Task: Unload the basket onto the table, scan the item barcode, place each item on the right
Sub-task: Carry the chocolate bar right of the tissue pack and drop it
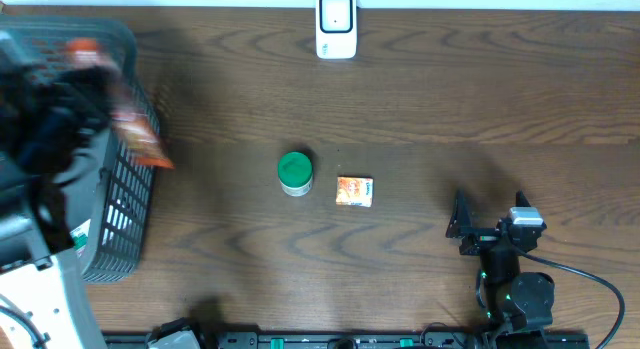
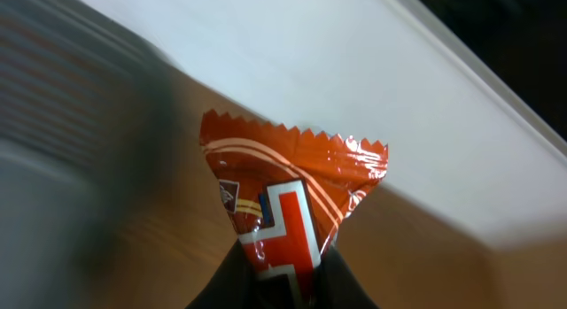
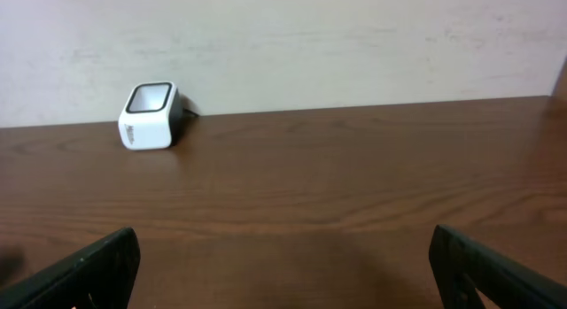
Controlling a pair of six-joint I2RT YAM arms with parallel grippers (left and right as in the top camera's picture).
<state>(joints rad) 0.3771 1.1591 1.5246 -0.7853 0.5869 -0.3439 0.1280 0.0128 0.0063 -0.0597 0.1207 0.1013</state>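
The left pincer [image 2: 280, 289] clenches one orange snack packet [image 2: 285, 196], its long axis running outward, crimped edge farthest; right pincer [image 3: 283, 274] gapes wide.

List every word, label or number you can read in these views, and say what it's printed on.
No text is legible anywhere.
On the orange wrapper: a small emblem and red-and-white shapes, no readable letters.
On the scanner: a dark side marking, too small to read.
On the small box: print too blurred to read.

Brown wooden table [image 1: 450, 99], white scanner [image 1: 336, 26], green-lidded jar [image 1: 294, 173], small orange box [image 1: 354, 191], grey basket [image 1: 125, 201].
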